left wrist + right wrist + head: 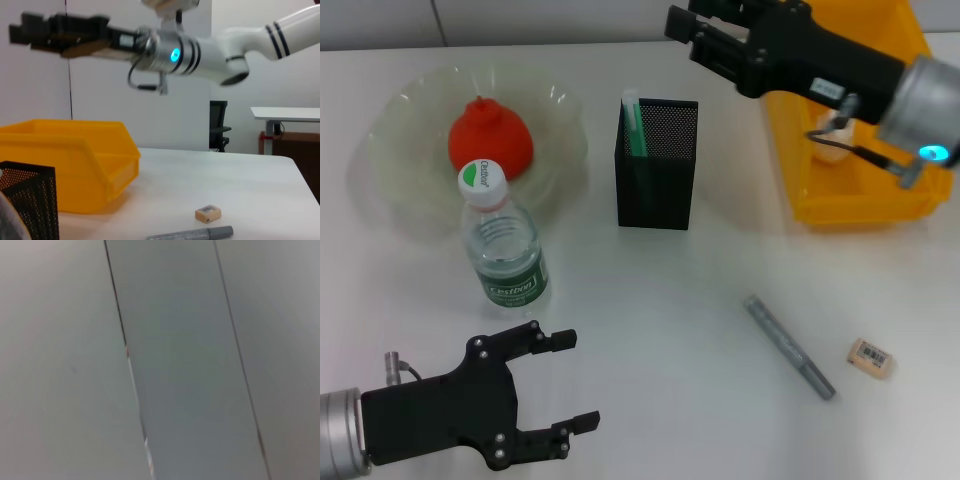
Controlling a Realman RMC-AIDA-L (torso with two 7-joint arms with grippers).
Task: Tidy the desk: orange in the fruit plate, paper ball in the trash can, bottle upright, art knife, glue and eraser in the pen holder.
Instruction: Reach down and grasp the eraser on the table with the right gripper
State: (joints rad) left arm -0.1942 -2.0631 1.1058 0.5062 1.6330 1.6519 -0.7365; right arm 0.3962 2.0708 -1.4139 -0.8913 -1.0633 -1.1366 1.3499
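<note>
1. The glue (789, 346) lies flat on the desk (660, 330). Its long side runs from 10 o'clock to 4 o'clock.
2. The eraser (871, 357) sits near its low end, not touching.
3. The right gripper (712, 38) hangs high by the trash can (865, 200). I cannot tell its fingers.
4. The left gripper (570, 382) is wide open, holding nothing. The glue is at its 3 o'clock.
5. The pen holder (658, 165), with the art knife (634, 125) inside, is at the glue's 11 o'clock, with open desk between.

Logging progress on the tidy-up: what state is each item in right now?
orange: in fruit plate
bottle: upright
art knife: in pen holder
glue: lying on desk
eraser: on desk
left gripper: open, empty
</note>
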